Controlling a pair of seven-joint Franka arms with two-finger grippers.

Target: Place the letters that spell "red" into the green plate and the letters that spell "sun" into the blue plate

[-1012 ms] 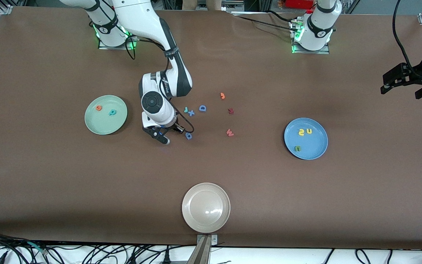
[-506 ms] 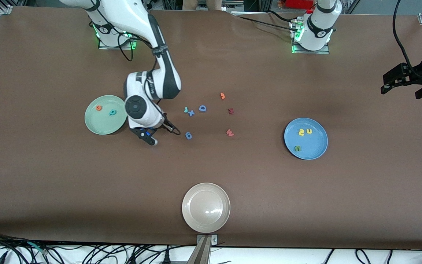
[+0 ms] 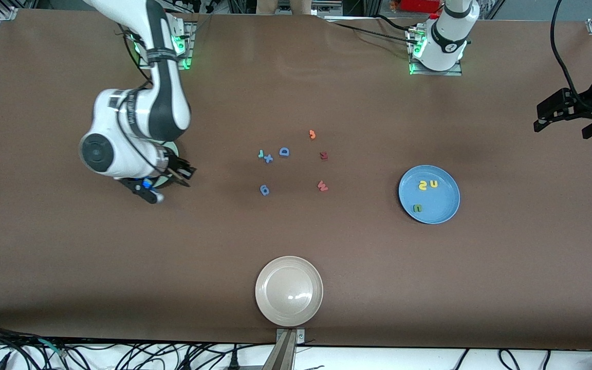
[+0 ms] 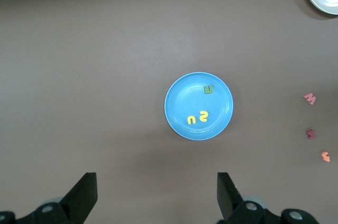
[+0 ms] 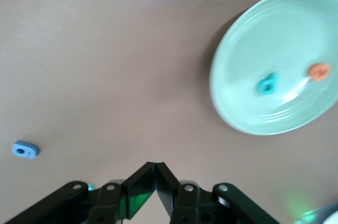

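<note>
The green plate [image 5: 274, 60] holds a teal "d" [image 5: 267, 84] and an orange "e" [image 5: 318, 71]; in the front view my right arm covers most of it. My right gripper [image 3: 156, 197] [image 5: 156, 165] hangs over the table at that plate's edge, shut, with nothing showing between its tips. The small teal "r" [image 3: 261, 153] lies mid-table beside a blue "x" [image 3: 268, 158]. The blue plate [image 3: 445, 205] [image 4: 182, 94] holds a yellow "s" [image 3: 422, 185], a yellow "u" [image 3: 433, 183] and a green "n" [image 3: 417, 208]. My left gripper [image 3: 558, 115] [image 4: 157, 197] waits open, high at its end of the table.
Loose letters lie mid-table: a blue "D" [image 3: 284, 151], a blue "g" [image 3: 264, 190], an orange one [image 3: 312, 134], a dark red one [image 3: 324, 155] and a pinkish "w" [image 3: 322, 186]. A beige plate [image 3: 289, 291] sits by the edge nearest the front camera.
My right arm has swung from beside the blue "g" toward its own end of the table and now covers the green plate. Its gripper stayed shut. The left arm has not moved.
</note>
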